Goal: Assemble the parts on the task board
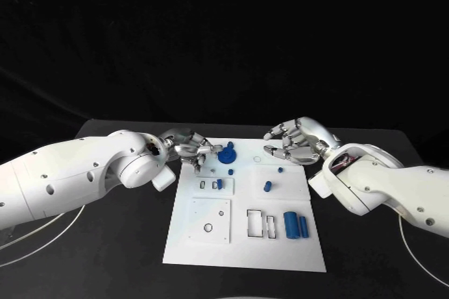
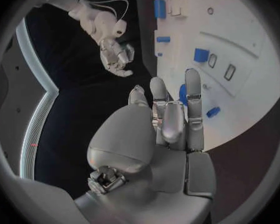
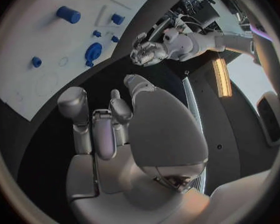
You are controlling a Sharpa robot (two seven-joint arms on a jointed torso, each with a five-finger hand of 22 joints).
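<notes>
The white board (image 1: 245,240) lies mid-table, blue parts scattered on it: a round knobbed piece (image 1: 228,157) at its far end, a cylinder (image 1: 296,224) near its right edge. The left hand (image 1: 190,147) hovers at the board's far left corner, fingers loosely apart, holding nothing. The right hand (image 1: 298,140) hangs over the far right corner, fingers curled, empty.

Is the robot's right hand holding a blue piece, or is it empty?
Empty. The right hand hovers at the task board's far right corner, fingers curled in with nothing in them.
</notes>
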